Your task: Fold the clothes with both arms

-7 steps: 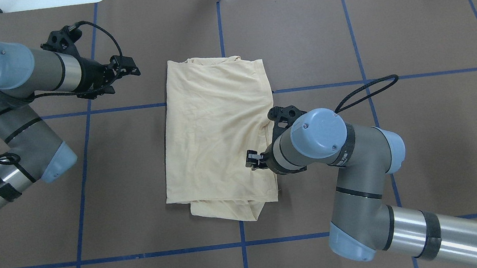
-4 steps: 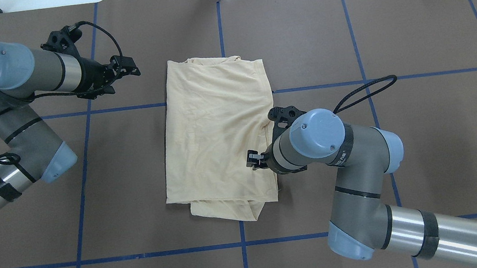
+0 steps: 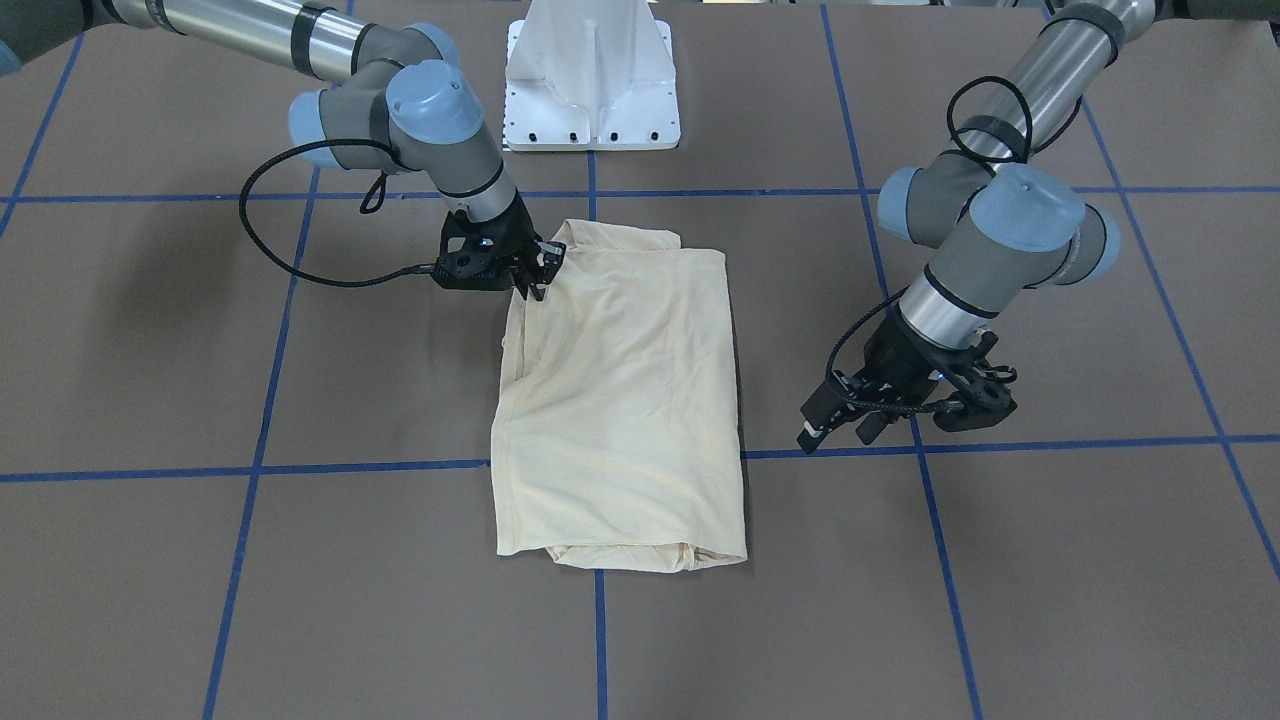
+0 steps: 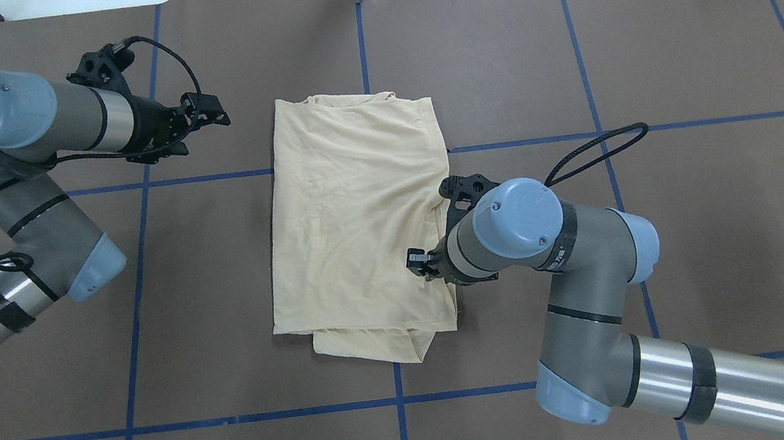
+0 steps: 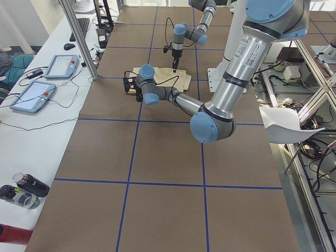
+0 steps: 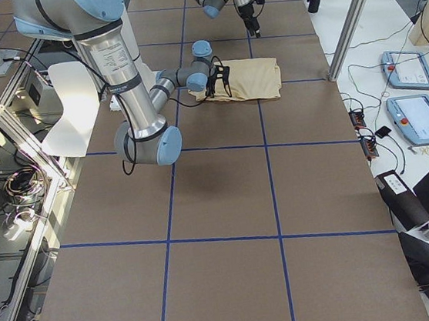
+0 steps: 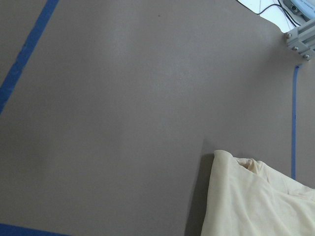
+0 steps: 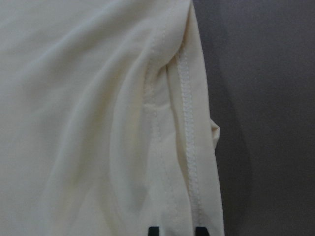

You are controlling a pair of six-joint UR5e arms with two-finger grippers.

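The shirt [image 4: 355, 217] lies flat near the middle of the brown bench [image 4: 694, 215], folded to a rough rectangle with its plain side up. A lower layer pokes out at the end nearest the robot. The right fingers [image 8: 154, 230] point down at the shirt's right edge, close to that near end. Their two tips stand slightly apart with the stitched hem between them, and whether they press on the cloth cannot be told. The left fingers [image 4: 216, 114] are spread and hold nothing. They hang over bare bench well to the left of the shirt's far left corner, and the left wrist view shows that corner and blue tape lines [image 7: 24, 54].
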